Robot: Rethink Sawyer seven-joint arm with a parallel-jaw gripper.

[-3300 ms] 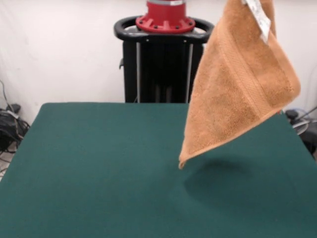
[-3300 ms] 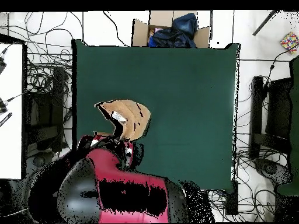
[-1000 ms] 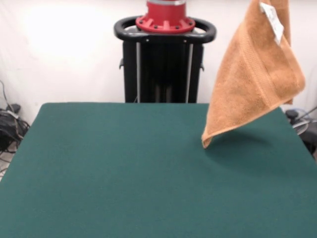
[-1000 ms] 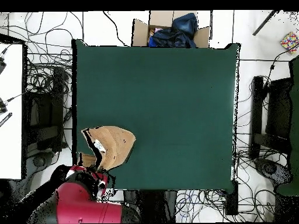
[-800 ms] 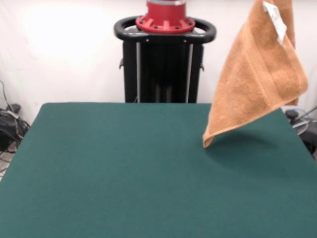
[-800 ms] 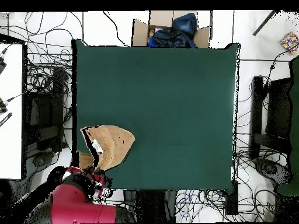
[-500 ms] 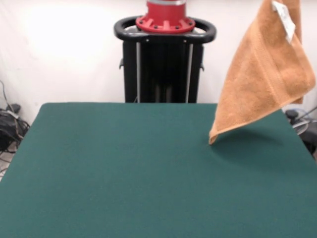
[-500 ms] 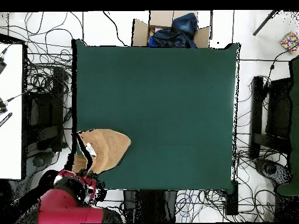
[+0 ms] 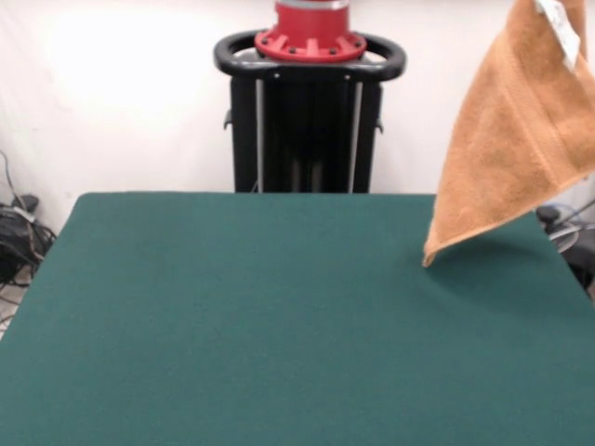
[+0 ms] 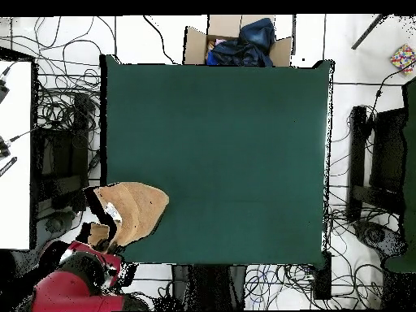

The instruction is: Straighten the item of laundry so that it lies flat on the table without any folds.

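The orange-tan towel [image 9: 511, 158] hangs in the air at the right of the front view, with its top out of the picture. Its white label [image 9: 562, 28] is near the top. Its lowest corner [image 9: 429, 260] hovers just above the dark green table [image 9: 242, 316]. In the overhead view the towel [image 10: 134, 207] hangs over the table's [image 10: 227, 138] lower left corner, partly past the edge. My red arm [image 10: 77, 284] reaches up to it there. My gripper [image 10: 99, 234] is at the towel's upper end, mostly hidden by cloth, and holds it up.
The black pedestal with its red base [image 9: 310, 111] stands behind the table's far edge. A cardboard box of dark clothes [image 10: 237, 41] sits beyond the opposite edge. Cables [image 10: 57, 106] lie on the floor around the table. A white surface [image 10: 15, 154] stands at the left.
The towel has swung right in the front view and left in the overhead view, toward the table's corner. The arm has moved with it. The low corner sits slightly higher.
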